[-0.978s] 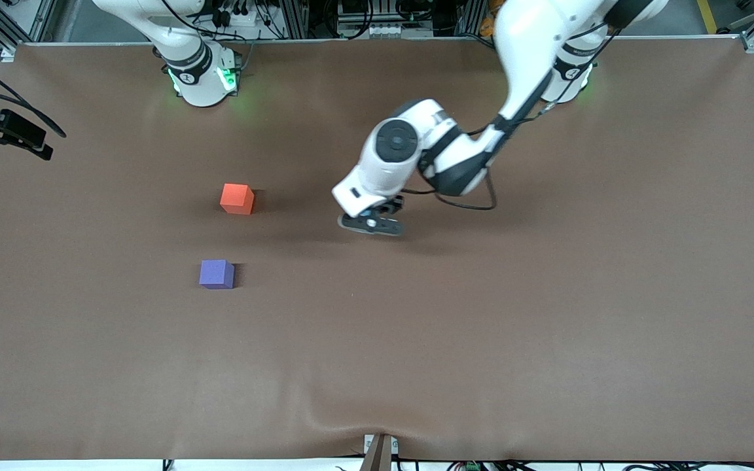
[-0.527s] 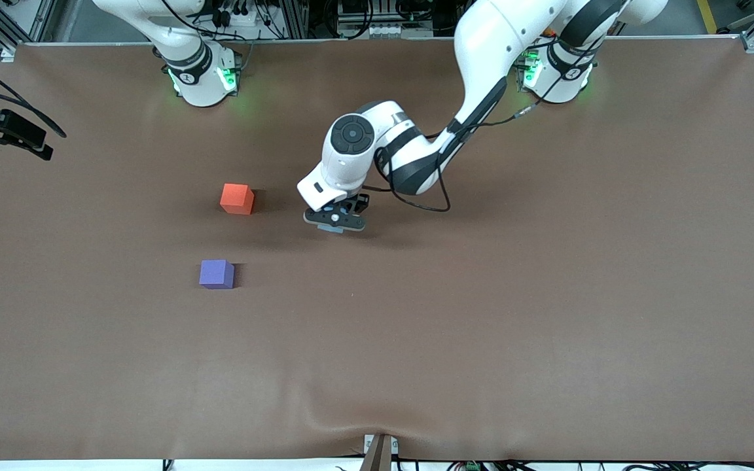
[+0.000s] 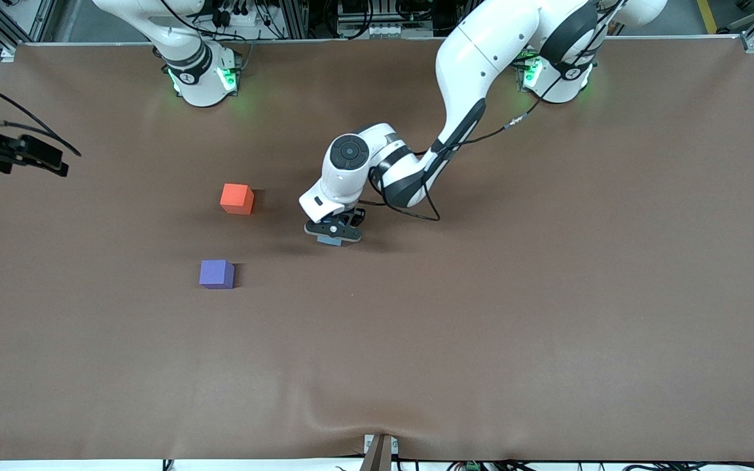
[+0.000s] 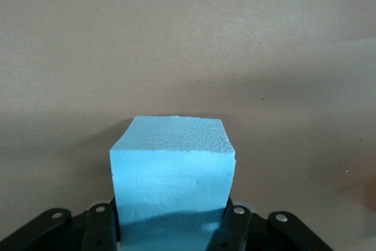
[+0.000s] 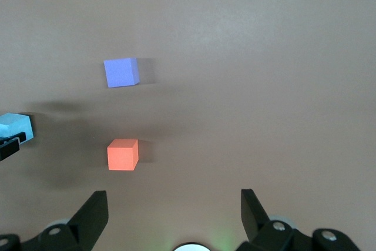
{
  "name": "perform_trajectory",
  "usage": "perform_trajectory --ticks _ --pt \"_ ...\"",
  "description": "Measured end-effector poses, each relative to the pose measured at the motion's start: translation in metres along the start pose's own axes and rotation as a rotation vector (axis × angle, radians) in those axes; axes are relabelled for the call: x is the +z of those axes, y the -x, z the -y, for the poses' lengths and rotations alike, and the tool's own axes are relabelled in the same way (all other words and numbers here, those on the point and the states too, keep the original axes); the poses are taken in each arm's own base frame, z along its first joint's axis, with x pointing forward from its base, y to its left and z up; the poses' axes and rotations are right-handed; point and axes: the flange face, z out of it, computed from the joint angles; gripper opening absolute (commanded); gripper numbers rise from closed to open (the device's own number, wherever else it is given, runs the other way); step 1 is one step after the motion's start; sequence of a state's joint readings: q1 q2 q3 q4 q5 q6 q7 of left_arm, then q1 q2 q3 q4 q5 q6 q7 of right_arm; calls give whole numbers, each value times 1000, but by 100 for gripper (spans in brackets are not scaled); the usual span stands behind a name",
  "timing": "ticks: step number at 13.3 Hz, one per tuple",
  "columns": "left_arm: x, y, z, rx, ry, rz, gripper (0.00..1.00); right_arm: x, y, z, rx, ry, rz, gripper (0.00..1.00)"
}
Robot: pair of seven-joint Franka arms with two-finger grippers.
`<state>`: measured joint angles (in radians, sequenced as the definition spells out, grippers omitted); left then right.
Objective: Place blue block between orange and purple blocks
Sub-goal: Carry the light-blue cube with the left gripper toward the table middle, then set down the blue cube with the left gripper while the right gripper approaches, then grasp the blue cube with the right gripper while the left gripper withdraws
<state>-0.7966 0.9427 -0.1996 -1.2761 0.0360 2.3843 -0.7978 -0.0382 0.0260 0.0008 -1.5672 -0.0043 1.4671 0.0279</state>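
Note:
My left gripper (image 3: 332, 234) is shut on the blue block (image 3: 329, 241), low over the table's middle. The left wrist view shows the block (image 4: 172, 168) clamped between both fingers of that gripper (image 4: 170, 227). I cannot tell whether the block touches the table. The orange block (image 3: 237, 198) rests toward the right arm's end. The purple block (image 3: 216, 273) lies nearer the front camera than the orange one, with a gap between them. My right gripper (image 5: 173, 201) is open and empty, held high; below it are the orange block (image 5: 123, 154), the purple block (image 5: 121, 72) and the blue block (image 5: 14, 126).
The brown table cover (image 3: 482, 314) has a small wrinkle at its near edge (image 3: 377, 425). My right gripper with its cables (image 3: 20, 154) is held high at the table's edge on the right arm's end. The arm bases (image 3: 200, 78) stand along the farthest edge.
My left gripper has carried the blue block toward the orange and purple blocks and come lower. My right gripper has shifted slightly. The orange and purple blocks have not moved.

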Motion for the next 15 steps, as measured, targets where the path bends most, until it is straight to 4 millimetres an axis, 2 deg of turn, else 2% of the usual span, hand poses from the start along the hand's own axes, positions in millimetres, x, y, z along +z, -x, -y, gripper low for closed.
perform_trajectory --ticks 1,3,5,7,8,10,11,13,14,15 --pt "1 2 -2 2 -1 1 100 10 -7 1 -1 1 18 100" --pt "-1 4 -7 -28 4 -4 100 38 -24 8 -13 4 68 100" --pt "-11 2 -14 -52 19 -20 100 66 -44 24 -39 8 94 100" --pt "-35 -13 -14 -66 34 -61 100 82 -60 50 -74 13 80 100" --pt "-54 -24 -12 -88 44 -90 100 84 -63 61 -80 9 75 100" --pt "-109 -46 -7 -149 64 -136 100 86 -62 76 -52 -77 87 100" --pt "-147 -58 2 -173 55 -148 100 86 -61 83 -11 -130 92 100" --pt "-240 -85 47 -250 -5 -145 100 94 -62 103 91 -166 89 100" --pt "-286 -97 79 -300 -37 -140 100 108 -61 122 133 -162 91 100" --pt "-323 -105 110 -342 -64 -134 100 124 -59 143 156 -155 91 100"
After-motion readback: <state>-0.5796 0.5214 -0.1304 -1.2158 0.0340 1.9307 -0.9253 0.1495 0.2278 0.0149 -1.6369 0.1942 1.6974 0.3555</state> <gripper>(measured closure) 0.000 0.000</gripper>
